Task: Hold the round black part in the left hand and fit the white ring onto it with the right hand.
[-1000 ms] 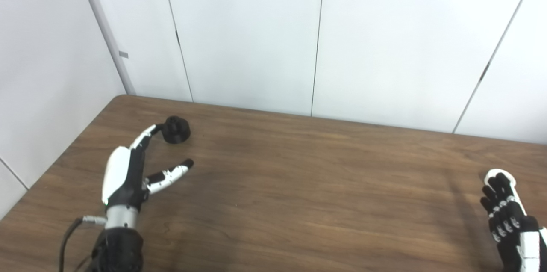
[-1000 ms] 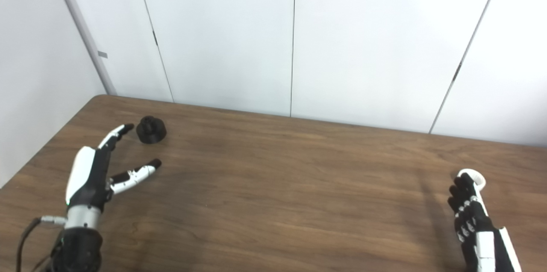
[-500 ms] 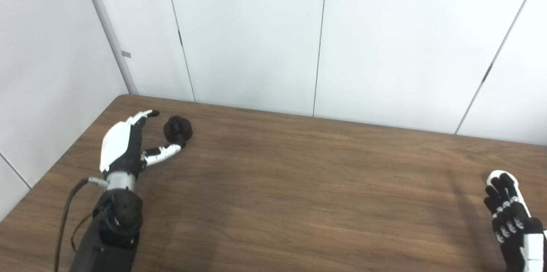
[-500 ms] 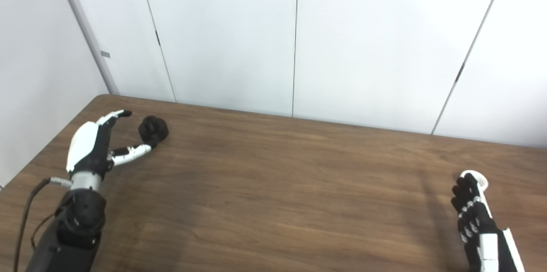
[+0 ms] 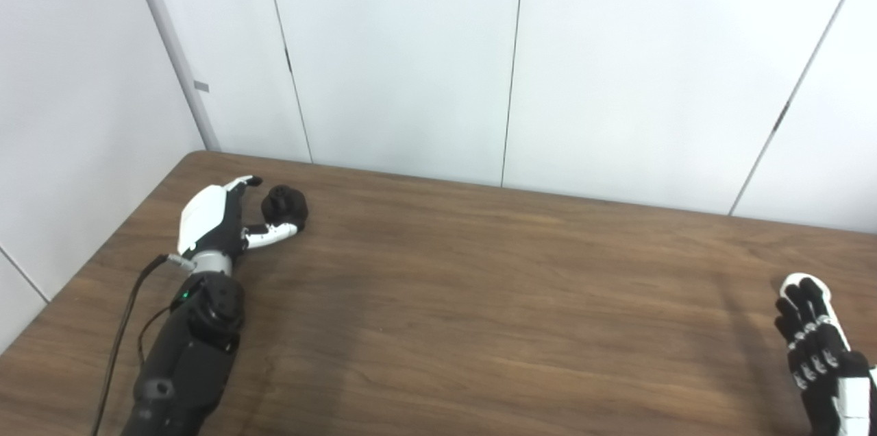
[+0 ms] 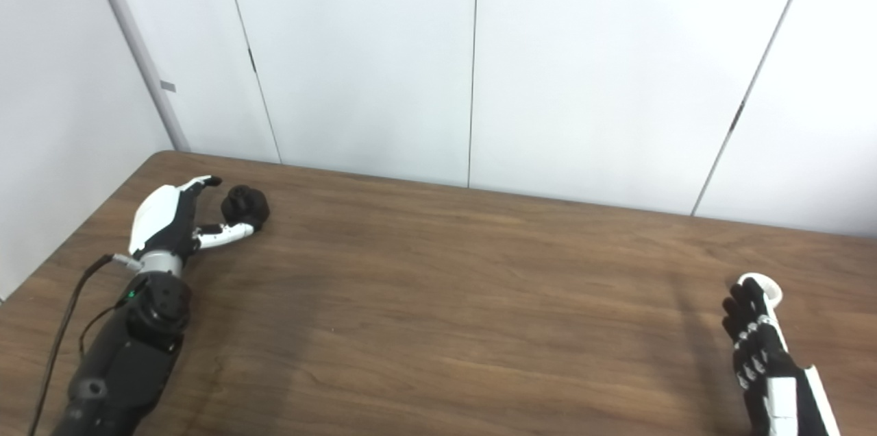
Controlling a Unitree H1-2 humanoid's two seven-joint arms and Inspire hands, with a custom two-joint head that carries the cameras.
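The round black part [image 5: 286, 203] rests on the brown table near its far left corner. My left hand [image 5: 220, 220] lies just left of it, fingers slightly curled, with the thumb under the part's near side and the other fingers on its far left; it is open and not closed around the part. The white ring [image 6: 766, 286] lies on the table at the far right. My right hand [image 6: 757, 340] sits just in front of the ring, fingers straight and open, fingertips overlapping its near edge.
The table [image 5: 479, 299] ends at white wall panels along the back and the left. A black cable [image 5: 127, 326] runs along my left forearm. The table's left edge passes close to the left arm.
My left hand has travelled forward toward the far left corner, from short of the black part to beside it, thumb now against it. The right hand has barely moved.
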